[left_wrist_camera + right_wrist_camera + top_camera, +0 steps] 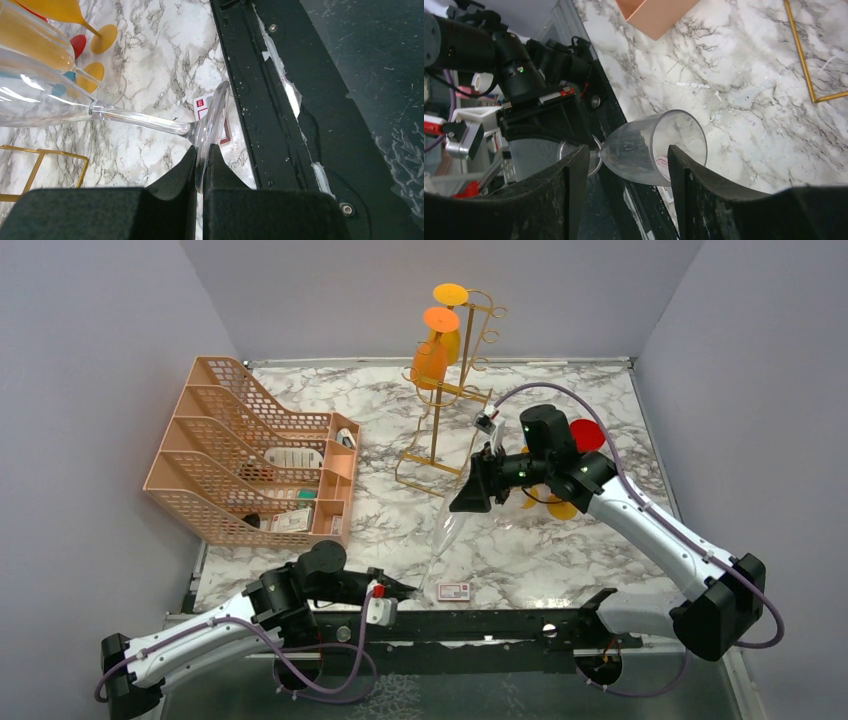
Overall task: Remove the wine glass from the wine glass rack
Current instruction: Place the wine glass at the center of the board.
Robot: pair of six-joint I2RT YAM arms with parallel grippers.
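Observation:
A clear wine glass lies tilted in the air over the table's front middle, off the gold wire wine glass rack. My left gripper is shut on the glass's round foot, with the stem and bowl stretching away from it. My right gripper stands open at the other end. The clear bowl sits just beyond its fingertips with a gap showing. Two orange glasses hang upside down on the rack.
A peach mesh tray organiser holding small items stands at the left. A small red-and-white card lies near the front edge beside the black rail. Red and yellow glasses stand on the table behind my right arm.

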